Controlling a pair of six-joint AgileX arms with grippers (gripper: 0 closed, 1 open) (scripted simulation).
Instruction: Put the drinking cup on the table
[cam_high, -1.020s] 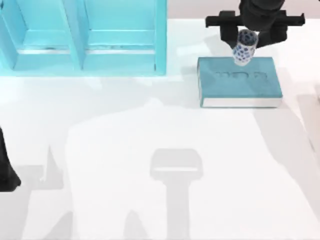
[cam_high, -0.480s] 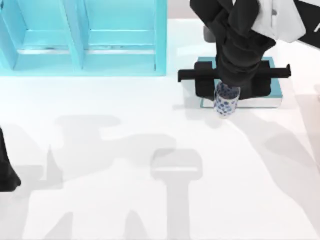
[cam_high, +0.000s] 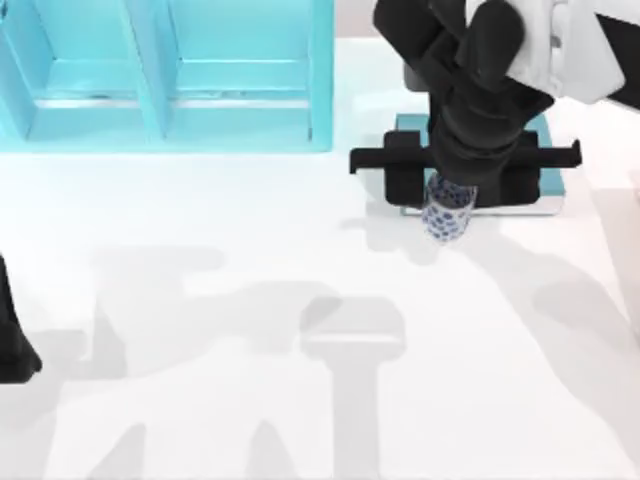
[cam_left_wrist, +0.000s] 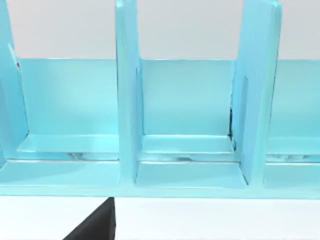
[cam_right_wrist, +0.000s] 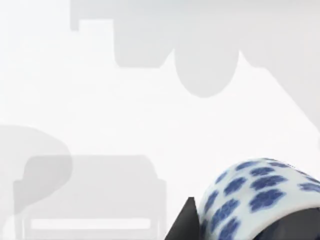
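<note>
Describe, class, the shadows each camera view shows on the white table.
Top view: soft grey arm shadows cross the table, one beside the drinking cup held in the right claw. Right wrist view: pale rounded shadows ahead of the cup. Left wrist view: faint shading inside the turquoise shelf unit.

Light: bright, even.
Shadows: my arms' soft grey shapes across the table (cam_high: 200, 420).
Glare: mild sheen.

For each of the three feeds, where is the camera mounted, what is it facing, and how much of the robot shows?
Top view: overhead, looking down on the table, shelf unit and teal book; right hand carries the drinking cup; left arm parked at left edge.
Left wrist view: faces the shelf unit.
Right wrist view: faces the table, drinking cup close.
Shared: the cup shows in the top and right wrist views.
</note>
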